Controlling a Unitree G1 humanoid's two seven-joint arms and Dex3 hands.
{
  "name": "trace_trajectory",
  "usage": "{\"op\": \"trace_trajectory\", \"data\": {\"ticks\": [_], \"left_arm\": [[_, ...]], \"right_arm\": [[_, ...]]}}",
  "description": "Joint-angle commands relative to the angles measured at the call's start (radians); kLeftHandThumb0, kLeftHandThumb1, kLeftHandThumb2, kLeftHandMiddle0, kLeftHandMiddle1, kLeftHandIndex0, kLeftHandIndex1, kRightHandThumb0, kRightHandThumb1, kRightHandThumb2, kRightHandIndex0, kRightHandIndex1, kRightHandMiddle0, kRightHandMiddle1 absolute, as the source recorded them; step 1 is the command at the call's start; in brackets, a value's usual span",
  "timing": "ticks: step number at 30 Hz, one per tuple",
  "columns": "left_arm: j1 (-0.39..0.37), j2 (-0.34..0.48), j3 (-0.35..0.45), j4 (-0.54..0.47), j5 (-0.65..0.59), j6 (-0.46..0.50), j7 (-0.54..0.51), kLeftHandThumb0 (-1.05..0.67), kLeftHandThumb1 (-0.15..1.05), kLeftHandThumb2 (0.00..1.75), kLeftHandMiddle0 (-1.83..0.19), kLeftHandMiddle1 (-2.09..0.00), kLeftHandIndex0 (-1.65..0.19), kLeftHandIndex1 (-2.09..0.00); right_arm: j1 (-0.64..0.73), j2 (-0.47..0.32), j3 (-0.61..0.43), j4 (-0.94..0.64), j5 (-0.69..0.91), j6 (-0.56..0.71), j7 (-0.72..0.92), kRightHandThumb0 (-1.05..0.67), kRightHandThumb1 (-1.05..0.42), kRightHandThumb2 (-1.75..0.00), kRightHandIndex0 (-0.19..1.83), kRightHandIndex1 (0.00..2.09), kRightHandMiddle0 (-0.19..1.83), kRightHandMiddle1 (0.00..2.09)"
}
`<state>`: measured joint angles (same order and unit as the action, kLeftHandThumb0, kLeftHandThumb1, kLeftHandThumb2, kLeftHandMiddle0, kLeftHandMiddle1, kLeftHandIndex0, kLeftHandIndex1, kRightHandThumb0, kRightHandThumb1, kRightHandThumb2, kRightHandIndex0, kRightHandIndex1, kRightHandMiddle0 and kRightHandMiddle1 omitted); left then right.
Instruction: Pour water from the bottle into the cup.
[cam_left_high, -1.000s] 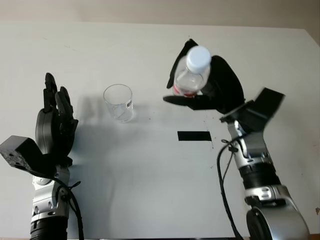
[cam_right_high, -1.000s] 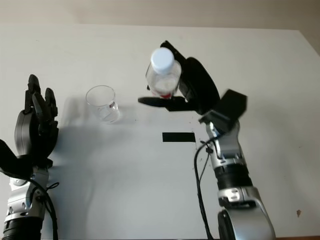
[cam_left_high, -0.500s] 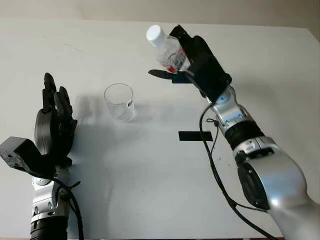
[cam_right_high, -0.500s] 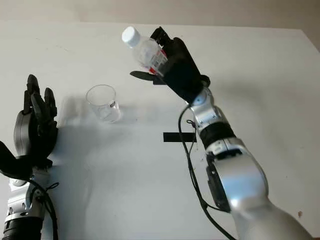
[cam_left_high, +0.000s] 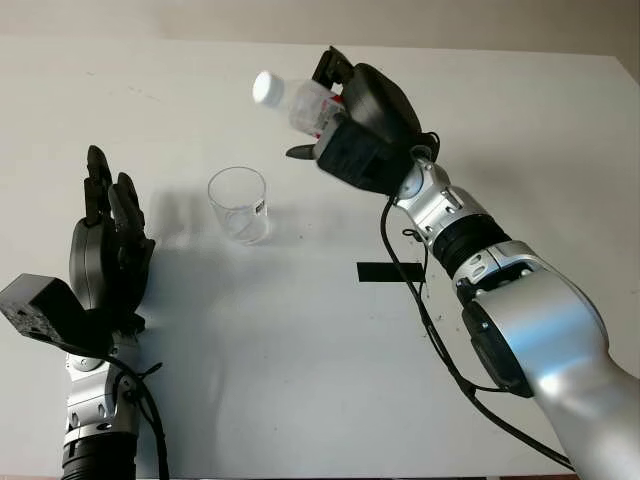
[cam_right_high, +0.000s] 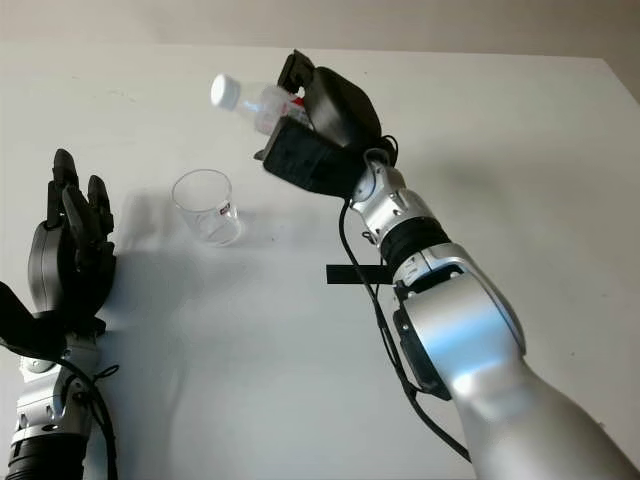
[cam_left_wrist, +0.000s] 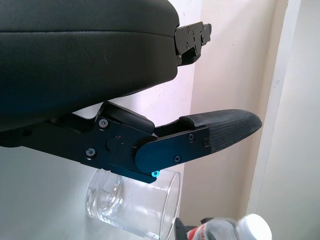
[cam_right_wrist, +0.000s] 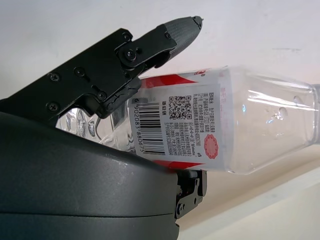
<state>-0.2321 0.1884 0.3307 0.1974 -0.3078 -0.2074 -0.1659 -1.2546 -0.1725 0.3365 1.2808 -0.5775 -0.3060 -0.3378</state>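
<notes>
The white table (cam_left_high: 300, 380) holds it all. My right hand (cam_left_high: 360, 130) is up above the table, past the cup (cam_left_high: 238, 205) and off to its right, with fingers (cam_right_wrist: 150, 45) wrapped tight around the bottle (cam_left_high: 300, 100). The bottle is tipped on its side, and its white cap (cam_left_high: 267, 87) points to the left. My left hand (cam_left_high: 108, 250) is open, left of the cup. A black strip (cam_left_high: 390, 272) lies right of the cup.
</notes>
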Motion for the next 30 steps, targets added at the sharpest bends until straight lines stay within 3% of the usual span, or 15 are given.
{"op": "trace_trajectory", "data": {"ticks": [1,6,12,22,30], "left_arm": [[0.014,-0.009,-0.002,0.005,0.001,-0.01,-0.001,-0.8,1.05,0.67,0.18,-0.05,0.19,-0.02],[0.015,-0.01,-0.003,0.006,0.003,-0.01,0.003,-0.8,1.05,0.68,0.19,-0.05,0.19,-0.02],[0.018,-0.01,-0.003,0.008,0.001,-0.012,-0.001,-0.8,1.05,0.69,0.19,-0.04,0.19,0.0],[0.013,-0.012,-0.004,0.013,-0.001,-0.018,-0.002,-0.8,1.05,0.67,0.19,-0.04,0.19,-0.02],[0.013,-0.012,-0.009,0.009,0.003,-0.013,0.006,-0.8,1.05,0.69,0.19,-0.04,0.19,-0.01]], "right_arm": [[-0.051,-0.009,0.032,-0.003,-0.033,-0.003,-0.04,-0.15,-0.98,-0.22,1.11,2.09,0.85,2.09],[-0.062,-0.022,0.092,0.002,-0.098,-0.009,-0.095,-0.14,-0.97,-0.31,1.07,2.09,0.55,2.09],[-0.07,-0.042,0.171,0.008,-0.183,-0.014,-0.169,-0.14,-0.98,-0.37,1.03,2.09,0.35,2.09],[-0.084,-0.056,0.253,0.019,-0.262,-0.017,-0.267,-0.18,-1.02,-0.34,1.06,2.09,0.44,2.09],[-0.099,-0.066,0.327,0.023,-0.342,0.001,-0.368,-0.23,-1.01,-0.16,0.99,2.09,0.41,2.09]]}}
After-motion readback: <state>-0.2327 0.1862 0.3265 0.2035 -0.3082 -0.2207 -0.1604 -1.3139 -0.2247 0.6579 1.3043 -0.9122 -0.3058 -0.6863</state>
